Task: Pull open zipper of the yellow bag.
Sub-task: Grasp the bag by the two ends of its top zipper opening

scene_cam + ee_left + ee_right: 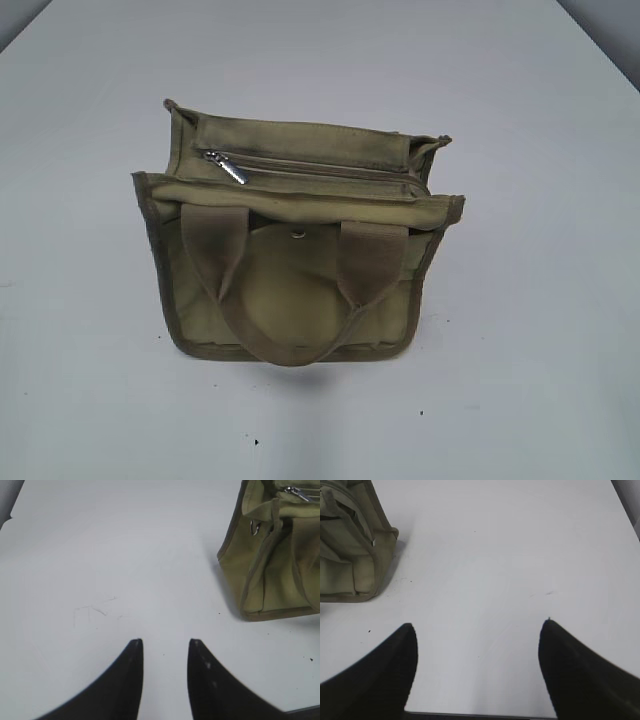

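Two hands are inspected, each seen only from its own wrist camera; neither appears in the exterior view. The left hand [165, 641] hovers low over the white tabletop [125, 555], its two dark fingers [125, 680] pointing forward with a narrow gap between them, nothing in that gap: released, parted only slightly. The right hand [477, 625] is likewise poised over bare tabletop, its fingers [380, 675] spread wide apart and gripping nothing.

The yellow bag [290, 250] stands upright on the tabletop, well apart from both hands. In the left wrist view it lies ahead and to the right of the fingertips, at the upper right corner of the frame. In the right wrist view it lies ahead and to the left, at the upper left corner. No contact with either hand.

From the exterior view, nearest is the bag's front face, with two wide webbing handles [215, 260] hanging down over it and a round snap button [298, 234] between them. Behind and above, along the top panel, runs the zipper [320, 166], appearing closed along its visible length. Its silver pull tab [228, 167] rests at the left end of the track, lying flat and angled toward the front. The tab also shows at the top right edge of the left wrist view.
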Motion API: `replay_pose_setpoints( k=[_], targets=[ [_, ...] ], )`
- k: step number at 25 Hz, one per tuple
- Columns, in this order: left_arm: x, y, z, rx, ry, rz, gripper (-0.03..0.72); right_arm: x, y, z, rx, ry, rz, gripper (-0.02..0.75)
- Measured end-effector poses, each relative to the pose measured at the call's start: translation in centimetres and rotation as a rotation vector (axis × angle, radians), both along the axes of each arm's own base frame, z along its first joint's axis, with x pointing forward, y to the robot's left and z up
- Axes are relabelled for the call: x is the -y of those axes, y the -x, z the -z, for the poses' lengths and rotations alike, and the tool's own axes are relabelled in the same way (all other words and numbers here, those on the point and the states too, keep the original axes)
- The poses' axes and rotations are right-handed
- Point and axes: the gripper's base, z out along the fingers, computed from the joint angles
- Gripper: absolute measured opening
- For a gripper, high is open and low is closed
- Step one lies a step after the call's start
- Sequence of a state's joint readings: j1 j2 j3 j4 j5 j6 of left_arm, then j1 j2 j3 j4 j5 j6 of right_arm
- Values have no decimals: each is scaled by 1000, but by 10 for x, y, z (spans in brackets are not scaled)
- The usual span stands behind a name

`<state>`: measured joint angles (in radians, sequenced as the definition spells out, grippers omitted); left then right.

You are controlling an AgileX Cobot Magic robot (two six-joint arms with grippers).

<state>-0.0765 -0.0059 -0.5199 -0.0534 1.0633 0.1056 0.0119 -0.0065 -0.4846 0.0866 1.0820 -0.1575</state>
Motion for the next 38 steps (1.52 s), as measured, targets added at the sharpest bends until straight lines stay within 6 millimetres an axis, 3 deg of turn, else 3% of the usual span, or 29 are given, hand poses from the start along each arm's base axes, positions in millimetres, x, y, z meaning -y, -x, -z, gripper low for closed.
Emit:
replay_pose_setpoints(
  k=[38],
  targets=[
    [0, 0, 0, -2, 0, 0, 239, 0, 0, 0, 0, 0, 0, 584]
  ],
)
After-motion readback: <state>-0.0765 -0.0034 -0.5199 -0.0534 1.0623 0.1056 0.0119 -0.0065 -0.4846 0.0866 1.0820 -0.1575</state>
